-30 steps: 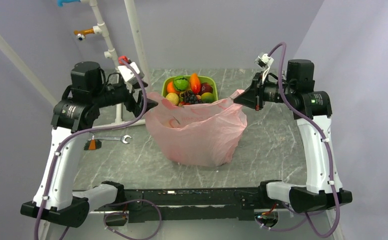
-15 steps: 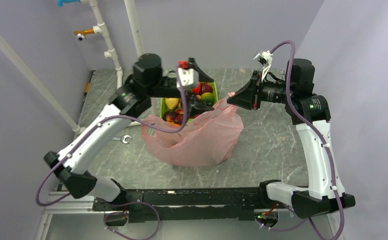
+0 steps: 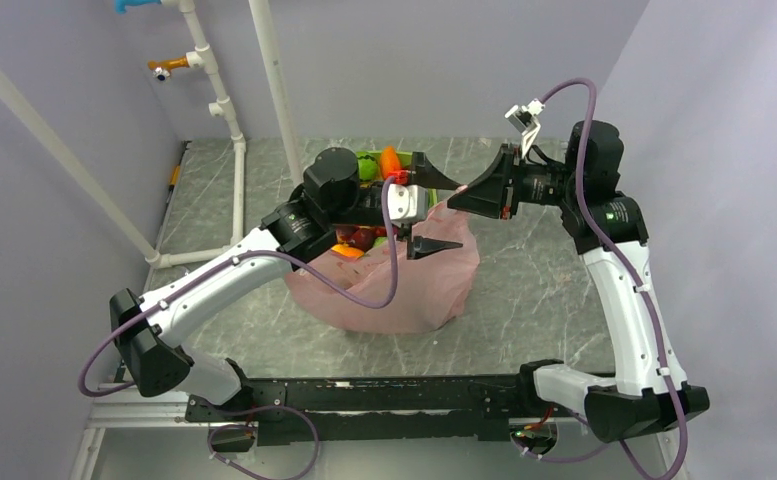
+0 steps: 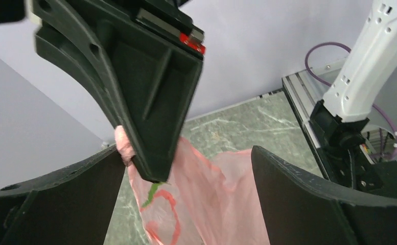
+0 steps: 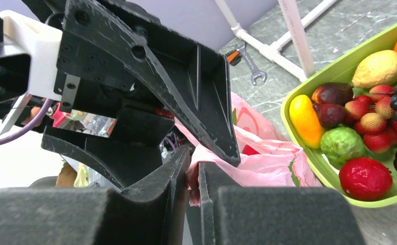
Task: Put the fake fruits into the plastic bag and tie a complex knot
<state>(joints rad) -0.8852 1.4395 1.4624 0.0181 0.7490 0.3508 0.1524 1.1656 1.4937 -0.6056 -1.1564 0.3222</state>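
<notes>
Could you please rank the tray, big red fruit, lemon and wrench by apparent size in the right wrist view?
1. Tray
2. Big red fruit and lemon, about alike
3. Wrench, though farther away

The plastic bag (image 3: 404,290) at centre frame is thin, crinkly, translucent pink film with a soft sheen. The fake fruits (image 5: 365,178) at the right are glossy moulded plastic, sitting in a smooth lime plastic tray (image 5: 334,67). The table (image 3: 554,290) looks like polished grey-green marble. The left pincer (image 4: 186,153) and right pincer (image 5: 193,173) are matt black plastic, slightly grainy. The wrench (image 5: 251,64) is bare metal.
</notes>
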